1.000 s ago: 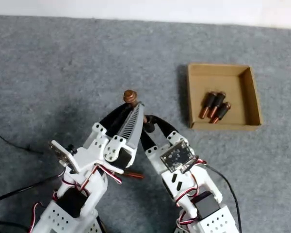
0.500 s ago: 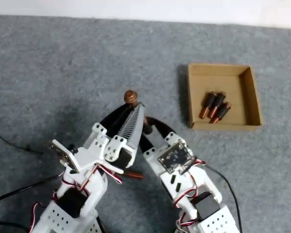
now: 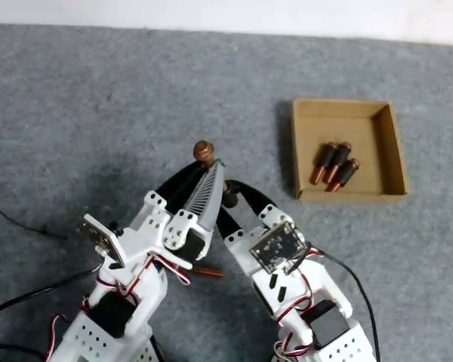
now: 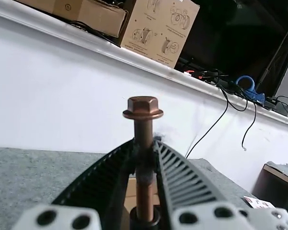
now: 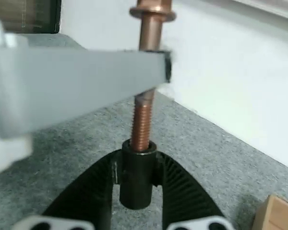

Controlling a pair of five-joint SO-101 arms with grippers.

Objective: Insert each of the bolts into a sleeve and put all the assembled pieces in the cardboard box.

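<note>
Copper bolt (image 4: 143, 108), pinched upright in your left gripper (image 4: 145, 142), sits only tip-deep in the black sleeve (image 5: 136, 184) your right gripper (image 5: 137, 165) clamps below it. Three finished pieces (image 3: 332, 166) lie in the box (image 3: 362, 124) off to that gripper's right.

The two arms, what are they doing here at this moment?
The left tool grips a copper bolt upright by its shank. The right tool holds a black sleeve under it, and the bolt's tip sits in the sleeve's mouth. Three assembled pieces lie in the cardboard box.
</note>
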